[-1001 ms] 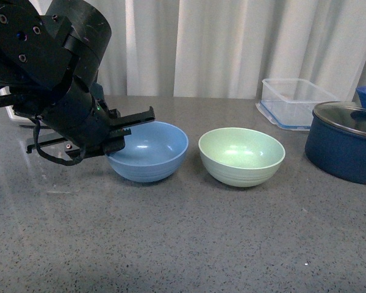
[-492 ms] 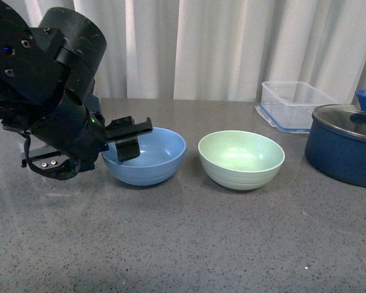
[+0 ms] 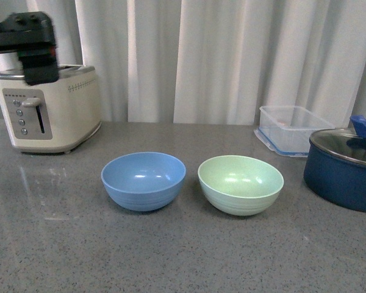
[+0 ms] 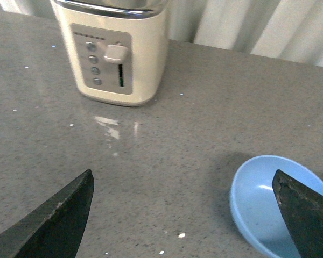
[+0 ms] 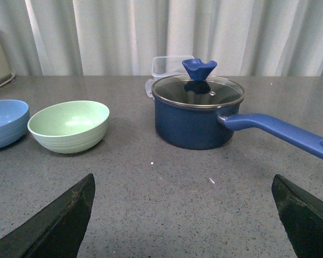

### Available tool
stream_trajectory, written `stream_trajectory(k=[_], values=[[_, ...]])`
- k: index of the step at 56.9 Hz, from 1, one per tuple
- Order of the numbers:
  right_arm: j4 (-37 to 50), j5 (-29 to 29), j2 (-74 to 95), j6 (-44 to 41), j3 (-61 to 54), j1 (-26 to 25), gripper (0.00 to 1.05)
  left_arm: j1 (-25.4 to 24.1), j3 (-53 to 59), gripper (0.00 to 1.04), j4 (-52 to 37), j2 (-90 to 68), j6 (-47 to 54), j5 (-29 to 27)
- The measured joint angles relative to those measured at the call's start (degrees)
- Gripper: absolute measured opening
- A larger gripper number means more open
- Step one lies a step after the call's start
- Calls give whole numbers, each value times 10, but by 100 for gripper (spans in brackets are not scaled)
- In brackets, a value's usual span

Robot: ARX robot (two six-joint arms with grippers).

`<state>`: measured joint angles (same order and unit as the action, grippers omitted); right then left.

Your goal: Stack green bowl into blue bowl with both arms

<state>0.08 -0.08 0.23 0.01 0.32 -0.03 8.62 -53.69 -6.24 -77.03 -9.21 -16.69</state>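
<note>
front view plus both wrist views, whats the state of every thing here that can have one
blue bowl, upright, empty, nothing touching it
green bowl, upright, empty, beside the blue bowl, not stacked yet
navy pot, shut, glass lid on
clear container, no lid on top
toaster, lever up
left gripper, open, holding nothing
right gripper, open, holding nothing

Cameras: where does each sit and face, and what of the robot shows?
Front view: on the body, facing the blue bowl, green bowl, toaster and pot; left arm at upper left.
Left wrist view: raised, looking down at toaster and blue bowl; open left gripper shows.
Right wrist view: low, facing pot and green bowl; open right gripper shows.
Shared: blue bowl, in all three.
</note>
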Motion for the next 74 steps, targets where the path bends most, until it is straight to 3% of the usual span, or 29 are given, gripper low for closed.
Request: stream_trajectory(k=[8, 11, 17, 20, 37, 46, 74], values=[[0, 0, 0, 0, 0, 0, 95, 0, 6, 98, -3, 0, 15, 5], [0, 0, 0, 0, 0, 0, 95, -5, 30, 92, -62, 3, 35, 41], [0, 0, 0, 0, 0, 0, 95, -16, 150, 69, -266, 41, 72, 105], [0, 0, 0, 0, 0, 0, 95, -25, 202, 56, -306, 70, 79, 110], [0, 0, 0, 0, 0, 0, 95, -53, 355, 4, -350, 170, 85, 141], [0, 0, 0, 0, 0, 0, 95, -85, 403, 4, -351, 217, 89, 163], [0, 0, 0, 0, 0, 0, 95, -85, 494, 4, -284, 377, 89, 166]])
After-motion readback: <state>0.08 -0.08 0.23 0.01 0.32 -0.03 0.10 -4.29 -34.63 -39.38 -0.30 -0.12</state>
